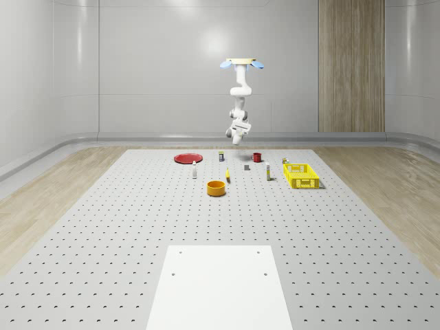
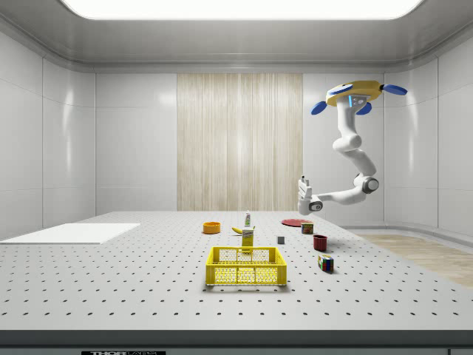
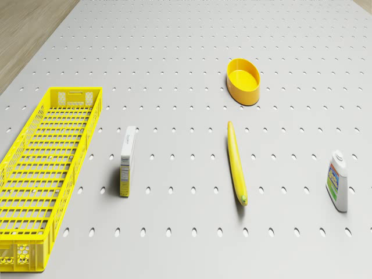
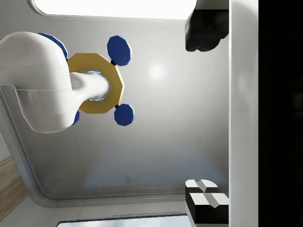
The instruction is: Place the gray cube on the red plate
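Gripper (image 2: pixel 303 182) hangs high in the air, well above the table (image 1: pixel 103 227), and it holds nothing. In the wrist view its two fingers (image 4: pixel 206 29) stand far apart, so it is wide open. This view looks up to the drone (image 4: pixel 97 82) and the ceiling, so the gripper is turned upward, away from the table.

The drone (image 1: pixel 242 63) hovers high over the far part of the table, behind the gray cube (image 1: pixel 246 166) as the whole-scene view shows it.

The step in hand, as I judge it, is the approach to the cube. To do it well, the arm should first turn the gripper down to face the table. Then it should come straight over the cube, with the fingers kept open and set along two opposite flat sides. The descent should be slow, because a hovering drone can drift and push the cube away.

The gray cube (image 2: pixel 281 239) is small and dark gray. It sits flat on the table with free space on all sides. It lies near the red cup (image 1: pixel 256 157) and apart from the red plate (image 1: pixel 187 158), which is toward the whole-scene view's left.
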Controlling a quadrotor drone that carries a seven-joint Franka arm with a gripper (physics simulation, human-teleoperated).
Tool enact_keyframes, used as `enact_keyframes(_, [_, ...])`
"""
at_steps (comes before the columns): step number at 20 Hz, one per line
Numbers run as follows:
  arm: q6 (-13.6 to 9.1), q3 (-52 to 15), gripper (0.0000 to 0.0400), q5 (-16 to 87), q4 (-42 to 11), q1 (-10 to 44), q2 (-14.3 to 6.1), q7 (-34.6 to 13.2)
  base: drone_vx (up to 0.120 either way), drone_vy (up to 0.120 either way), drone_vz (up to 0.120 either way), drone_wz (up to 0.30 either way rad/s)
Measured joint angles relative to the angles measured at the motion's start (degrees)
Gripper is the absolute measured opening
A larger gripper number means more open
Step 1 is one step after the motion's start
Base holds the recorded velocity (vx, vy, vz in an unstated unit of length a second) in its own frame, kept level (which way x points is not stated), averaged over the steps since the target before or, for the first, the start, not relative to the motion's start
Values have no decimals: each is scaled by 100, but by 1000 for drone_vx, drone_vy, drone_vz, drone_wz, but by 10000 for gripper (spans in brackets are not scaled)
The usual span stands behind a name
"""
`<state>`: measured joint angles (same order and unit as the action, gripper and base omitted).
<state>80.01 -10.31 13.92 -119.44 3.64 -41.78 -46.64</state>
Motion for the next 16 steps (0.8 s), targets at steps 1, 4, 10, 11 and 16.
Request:
enact_keyframes(1, [12,-177,400,252,-54,56,-15,-36,120,0,-120,0])
enact_keyframes(4, [62,-881,400,1275,-349,290,-87,-196,120,0,-120,0])
enact_keyframes(10, [180,-2954,400,4640,-1991,1176,-454,-981,120,0,-120,0])
enact_keyframes(11, [162,-3309,400,5300,-2374,1399,-538,-1200,120,0,-120,0])
enact_keyframes(16, [-307,-4718,400,8084,-3897,2846,-939,-2459,120,0,-120,0])
